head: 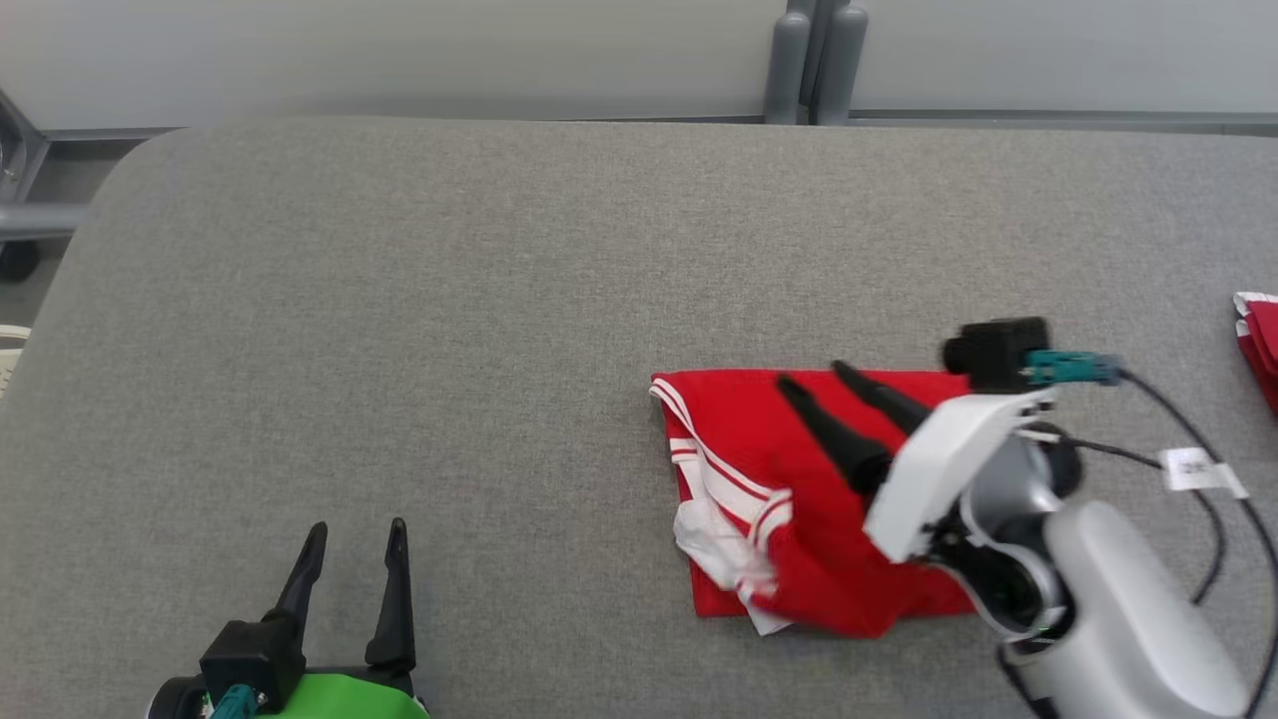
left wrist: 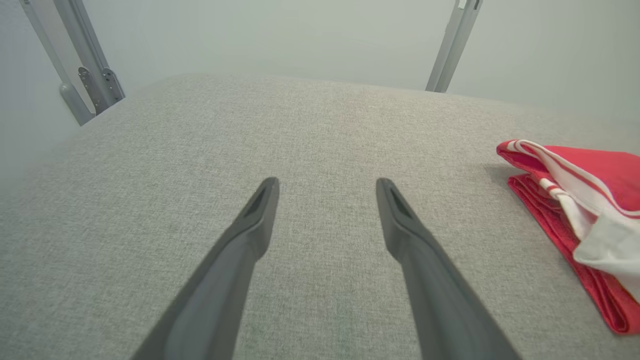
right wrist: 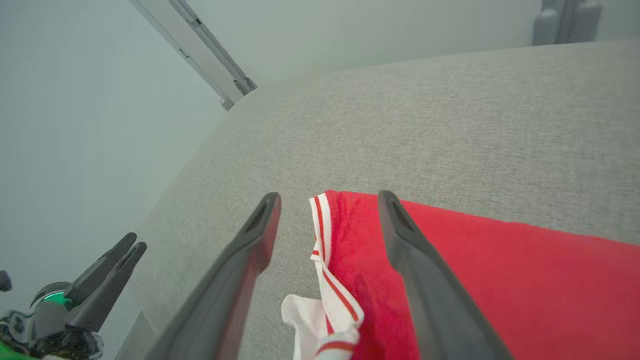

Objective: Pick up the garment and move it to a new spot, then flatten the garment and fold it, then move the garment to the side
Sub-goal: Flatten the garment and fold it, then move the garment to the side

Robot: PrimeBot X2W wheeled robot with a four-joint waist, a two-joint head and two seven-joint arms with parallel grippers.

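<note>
Your right end effector [head: 811, 375] hangs over the folded garment [head: 829, 559], fingers apart, gripping nothing. Your left end effector [head: 357, 527] is apart too, parked aside, probably just out of the way.

Free room on the left and far side — the right is crowded.
The grey table [head: 399, 300] lies bare from the left gripper [head: 357, 525] up to the far edge, behind which grey posts [head: 814, 60] stand; right of centre the folded red garment [head: 799, 539] lies rumpled with the right gripper [head: 811, 373] and its arm [head: 1128, 589] over it — another red cloth [head: 1260, 340] sits at the right edge.
</note>
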